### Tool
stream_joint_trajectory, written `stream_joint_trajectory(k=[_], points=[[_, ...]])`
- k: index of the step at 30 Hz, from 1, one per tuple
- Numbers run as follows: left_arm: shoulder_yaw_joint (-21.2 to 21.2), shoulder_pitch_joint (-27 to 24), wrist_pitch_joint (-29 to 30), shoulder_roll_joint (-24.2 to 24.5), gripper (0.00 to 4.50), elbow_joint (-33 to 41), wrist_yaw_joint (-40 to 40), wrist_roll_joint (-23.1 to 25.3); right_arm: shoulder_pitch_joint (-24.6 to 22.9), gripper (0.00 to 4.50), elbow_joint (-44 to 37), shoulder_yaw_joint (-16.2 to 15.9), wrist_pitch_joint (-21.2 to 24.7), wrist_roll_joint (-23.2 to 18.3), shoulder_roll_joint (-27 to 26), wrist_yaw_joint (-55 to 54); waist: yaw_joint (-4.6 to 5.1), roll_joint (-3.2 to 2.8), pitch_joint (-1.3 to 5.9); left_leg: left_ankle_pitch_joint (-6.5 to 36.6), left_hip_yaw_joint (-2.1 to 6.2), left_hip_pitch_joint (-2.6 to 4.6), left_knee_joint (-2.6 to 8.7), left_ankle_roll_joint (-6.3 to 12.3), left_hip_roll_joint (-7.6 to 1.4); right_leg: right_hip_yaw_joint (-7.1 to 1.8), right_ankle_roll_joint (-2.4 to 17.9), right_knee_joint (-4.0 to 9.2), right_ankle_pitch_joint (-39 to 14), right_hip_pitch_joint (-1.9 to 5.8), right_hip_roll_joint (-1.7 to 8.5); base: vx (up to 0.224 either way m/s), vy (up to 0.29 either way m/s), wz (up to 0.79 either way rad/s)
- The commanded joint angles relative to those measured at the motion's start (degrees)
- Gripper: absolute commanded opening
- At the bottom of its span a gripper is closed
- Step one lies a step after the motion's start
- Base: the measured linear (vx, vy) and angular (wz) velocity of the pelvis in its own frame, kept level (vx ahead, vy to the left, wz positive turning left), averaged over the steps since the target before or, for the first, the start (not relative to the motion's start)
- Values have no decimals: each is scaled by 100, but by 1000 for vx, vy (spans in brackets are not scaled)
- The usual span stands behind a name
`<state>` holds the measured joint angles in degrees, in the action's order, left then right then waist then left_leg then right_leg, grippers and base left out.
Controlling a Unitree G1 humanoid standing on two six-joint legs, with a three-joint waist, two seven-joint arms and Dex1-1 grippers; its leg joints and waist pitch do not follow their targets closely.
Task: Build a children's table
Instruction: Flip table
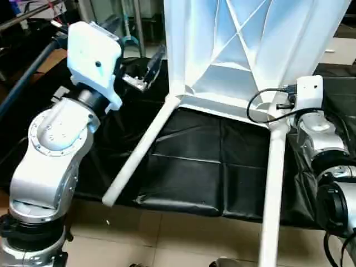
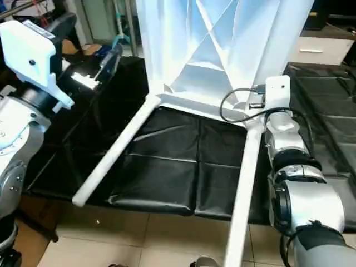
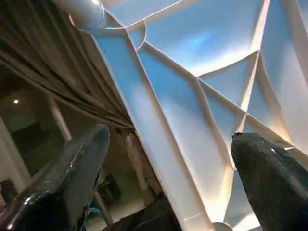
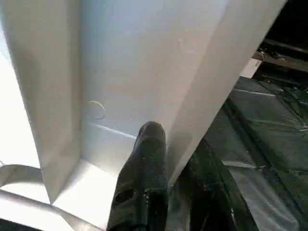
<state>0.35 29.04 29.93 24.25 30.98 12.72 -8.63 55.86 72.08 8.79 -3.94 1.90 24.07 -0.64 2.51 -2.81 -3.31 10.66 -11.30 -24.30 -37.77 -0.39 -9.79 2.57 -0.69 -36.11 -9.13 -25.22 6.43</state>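
Left eye view had the tabletop (image 1: 245, 50) tipped on edge on the black mat (image 1: 194, 167), two legs (image 1: 142, 150) already socketed; left wrist view showed a third. Left gripper (image 1: 146, 71) gaped wide, empty; right gripper (image 4: 166, 163) pinched the tabletop's edge.

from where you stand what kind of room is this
Probably a workshop or robot lab: a low platform under a black sheet on a tiled floor, metal stands and cables behind, and a white drawer unit at the side.
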Motion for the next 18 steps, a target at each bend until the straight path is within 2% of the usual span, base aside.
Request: stream_joint_trajectory(k=[1, 5, 7, 9, 11, 14, 16, 18], points=[[112, -114, 242, -29, 450, 70, -49, -9, 148, 1, -54, -49, 19, 33, -76, 84, -76, 144, 435, 2364, 152, 154, 494, -61, -168, -32, 1034, 456, -2058, 226, 93, 0, 0, 0], [163, -330, 475, -148, 450, 1, -101, -149, 164, 1, -78, -16, -12, -11, -106, 120, -82, 141, 438, 2375, 151, 158, 497, -67, -165, -29, 1033, 460, -2060, 230, 88, 0, 0, 0], [149, -467, 641, -204, 450, -28, -93, -240, 173, 1, -57, -23, -7, 4, -79, 76, -86, 114, 434, 2406, 152, 157, 506, -72, -164, -28, 1043, 457, -2026, 228, 77, 0, 0, 0], [126, -490, 692, -194, 450, -29, -65, -239, 173, 1, -47, -19, -3, 3, -63, 64, -97, 121, 440, 2411, 149, 164, 503, -64, -161, -30, 1038, 462, -2010, 225, 74, 0, 0, 0], [109, -511, 723, -193, 450, -26, -40, -234, 168, 61, -49, -5, -25, -10, -43, 73, -114, 111, 434, 2463, 154, 179, 508, -72, -162, -28, 1017, 469, -2077, 218, 75, 0, 0, 0], [109, -521, 744, -205, 450, -24, -33, -228, 165, 64, -55, 9, -50, -17, -34, 92, -128, 115, 425, 2514, 157, 176, 514, -103, -162, -29, 974, 478, -2140, 214, 74, 0, 0, 0], [63, -587, 818, -249, 450, -15, 41, -294, 141, 98, -90, 60, -186, -97, -39, 307, -145, 106, 419, 2606, 158, 189, 517, -122, -163, -29, 932, 490, -2239, 203, 74, 0, 0, 0], [14, -658, 886, -296, 450, 9, 60, -346, 92, 109, -135, 71, -285, -151, -74, 539, -143, 104, 417, 2660, 168, 179, 525, -135, -168, -26, 900, 497, -2312, 205, 83, 0, 0, 0]])
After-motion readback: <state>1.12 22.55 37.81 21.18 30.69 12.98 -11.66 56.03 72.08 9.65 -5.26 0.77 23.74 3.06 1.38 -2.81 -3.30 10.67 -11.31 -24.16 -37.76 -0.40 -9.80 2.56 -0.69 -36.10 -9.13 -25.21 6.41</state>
